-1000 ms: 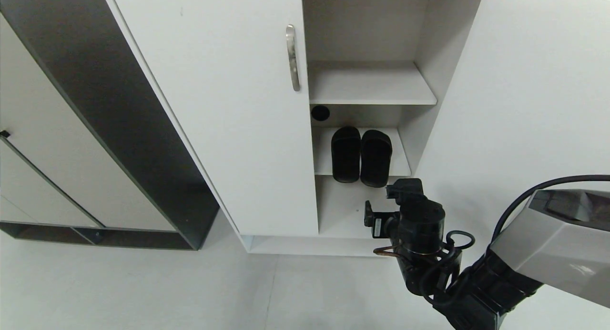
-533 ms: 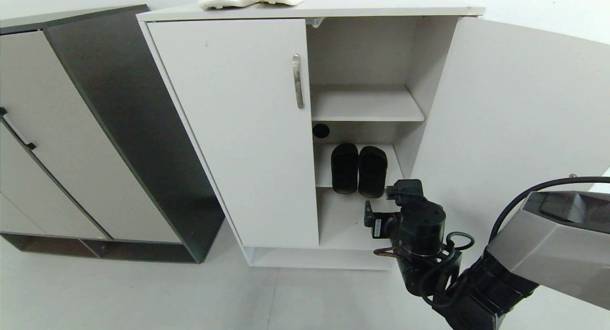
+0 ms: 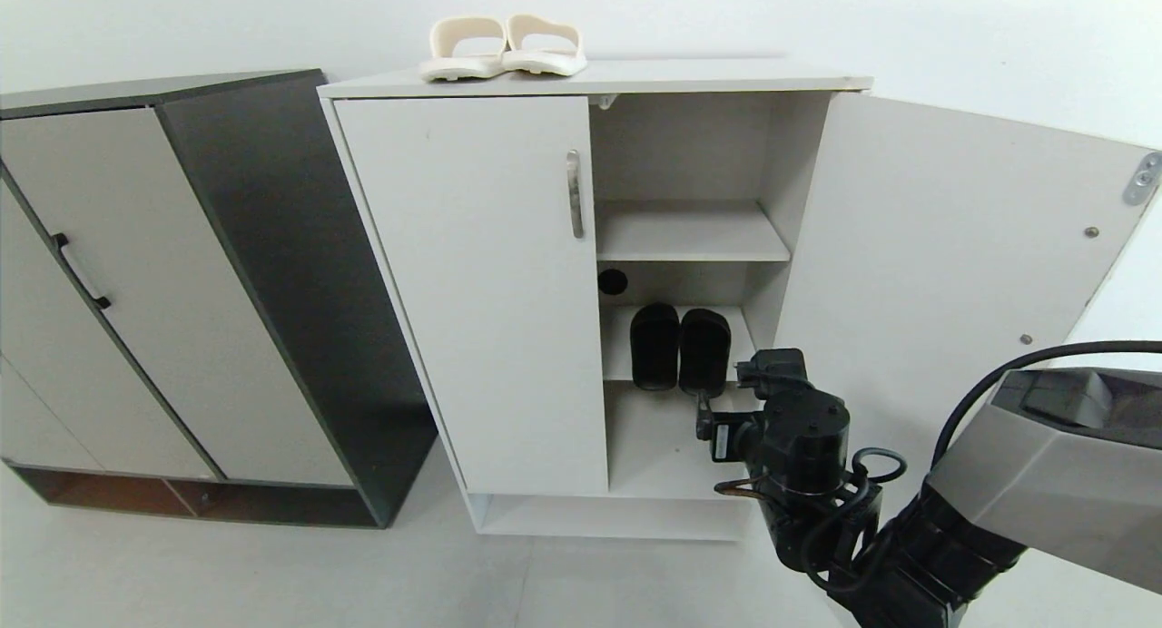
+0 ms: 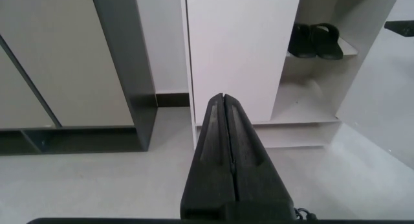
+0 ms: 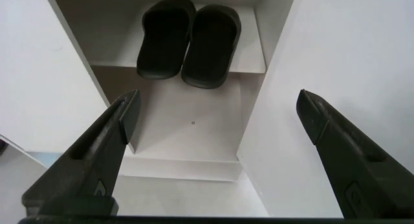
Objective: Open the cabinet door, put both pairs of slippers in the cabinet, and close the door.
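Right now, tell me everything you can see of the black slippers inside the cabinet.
The black slippers are a matte, rubbery-looking pair with broad straps across the top. They lie flat, pressed side by side, on the middle shelf in the open right half of the white cabinet. Their near ends slightly overhang the shelf's front edge. Nothing else touches them.

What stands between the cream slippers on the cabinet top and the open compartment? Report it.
Nothing visible. The cream slippers lie on the cabinet top. Below them the right door is swung open and the upper shelf is bare. The black slippers sit on the middle shelf.
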`<state>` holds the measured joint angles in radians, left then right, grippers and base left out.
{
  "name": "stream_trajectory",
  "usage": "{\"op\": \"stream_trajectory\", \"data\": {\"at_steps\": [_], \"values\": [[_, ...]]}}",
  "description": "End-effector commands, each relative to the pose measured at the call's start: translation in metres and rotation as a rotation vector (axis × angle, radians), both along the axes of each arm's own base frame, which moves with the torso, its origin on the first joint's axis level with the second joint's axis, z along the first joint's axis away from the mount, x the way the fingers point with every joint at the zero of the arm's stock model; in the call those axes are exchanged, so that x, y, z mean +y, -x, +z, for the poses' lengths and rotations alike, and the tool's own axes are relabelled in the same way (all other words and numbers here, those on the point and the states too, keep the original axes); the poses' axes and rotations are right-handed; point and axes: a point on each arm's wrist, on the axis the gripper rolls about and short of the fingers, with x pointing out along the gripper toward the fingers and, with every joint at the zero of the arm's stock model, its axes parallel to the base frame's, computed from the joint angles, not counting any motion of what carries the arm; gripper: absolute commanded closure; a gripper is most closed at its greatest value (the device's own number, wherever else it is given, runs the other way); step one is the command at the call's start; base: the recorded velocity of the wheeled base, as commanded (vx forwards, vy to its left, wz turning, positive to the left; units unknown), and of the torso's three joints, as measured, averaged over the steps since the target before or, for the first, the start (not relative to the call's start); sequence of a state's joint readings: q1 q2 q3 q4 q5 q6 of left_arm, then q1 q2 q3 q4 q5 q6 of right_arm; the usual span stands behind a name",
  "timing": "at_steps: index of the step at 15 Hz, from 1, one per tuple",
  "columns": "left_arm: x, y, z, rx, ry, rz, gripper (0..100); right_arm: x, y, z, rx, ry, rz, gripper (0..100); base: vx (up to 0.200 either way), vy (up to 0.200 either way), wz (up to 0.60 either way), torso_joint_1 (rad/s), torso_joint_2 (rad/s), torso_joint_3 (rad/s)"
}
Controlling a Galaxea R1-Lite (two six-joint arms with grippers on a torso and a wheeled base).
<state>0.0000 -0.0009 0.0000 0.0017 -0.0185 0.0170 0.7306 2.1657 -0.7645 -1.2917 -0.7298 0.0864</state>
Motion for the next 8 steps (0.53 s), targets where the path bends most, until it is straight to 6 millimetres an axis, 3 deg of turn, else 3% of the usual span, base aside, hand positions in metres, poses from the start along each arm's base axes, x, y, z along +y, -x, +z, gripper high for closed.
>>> {"op": "stream_trajectory", "data": {"at_steps": [1,5,8], "values": [[0.0,-0.0001,0.0,0.001,0.0,-0.001,100,0.0004,0.0001,-0.0013,0.003,0.003,0.001,0,0.0,0.0,0.0,0.0,0.0,0.0],[0.0,-0.0001,0.0,0.001,0.0,0.0,100,0.0008,0.0005,-0.0013,0.003,0.003,0.002,0,0.0,0.0,0.0,0.0,0.0,0.0],[0.0,-0.0001,0.0,0.001,0.0,0.0,100,0.0001,0.0013,-0.0026,0.007,0.007,0.002,0,0.0,0.2,0.0,0.001,0.0,0.002]]}}
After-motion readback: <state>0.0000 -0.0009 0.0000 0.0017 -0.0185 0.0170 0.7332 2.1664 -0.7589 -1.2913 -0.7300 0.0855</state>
